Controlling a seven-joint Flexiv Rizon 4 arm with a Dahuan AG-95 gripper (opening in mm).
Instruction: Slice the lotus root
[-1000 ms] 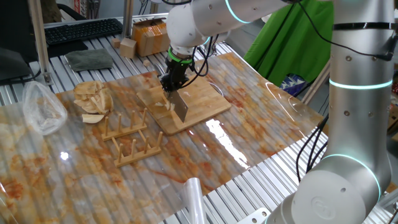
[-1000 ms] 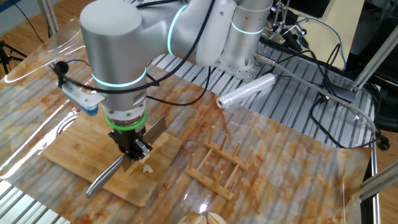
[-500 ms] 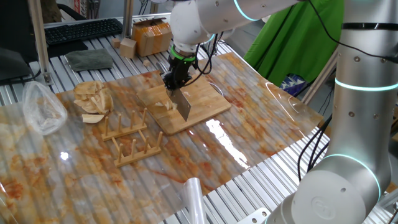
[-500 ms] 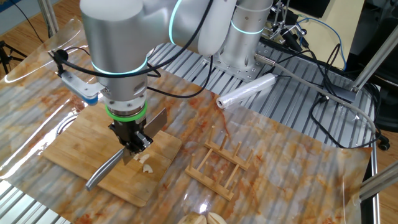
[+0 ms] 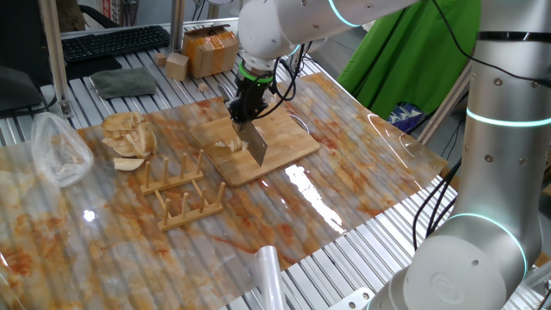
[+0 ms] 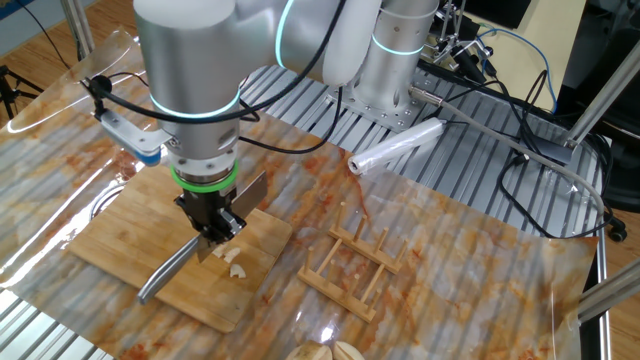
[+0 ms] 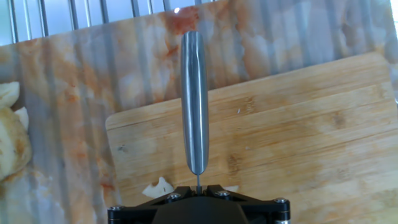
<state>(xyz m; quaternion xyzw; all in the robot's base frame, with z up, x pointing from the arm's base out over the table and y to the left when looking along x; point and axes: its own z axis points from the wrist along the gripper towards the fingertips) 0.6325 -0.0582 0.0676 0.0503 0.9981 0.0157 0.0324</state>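
Note:
My gripper (image 5: 244, 110) is shut on a steel knife and hangs over the bamboo board (image 5: 284, 142). The blade (image 5: 256, 147) points down at the board. In the other fixed view the gripper (image 6: 213, 234) holds the knife where blade (image 6: 251, 194) meets handle (image 6: 168, 277). Small pale lotus root bits (image 6: 234, 262) lie on the board (image 6: 110, 240) just beside the blade. In the hand view the handle (image 7: 194, 99) runs straight away from the gripper (image 7: 198, 186), with a lotus root bit (image 7: 157, 186) to its left on the board (image 7: 298, 130).
A heap of tan curved slices (image 5: 129, 136) lies left of the board. A wooden rack (image 5: 176, 194) stands in front of it, and a clear plastic bag (image 5: 56, 151) sits at the far left. A wrapped roll (image 5: 269, 275) lies near the front edge. A wooden cube (image 5: 177, 65) and cardboard box (image 5: 207, 47) sit behind.
The gripper has lifted the knife a little and shifted it slightly along the board. The pale bits beside the blade show more fully now.

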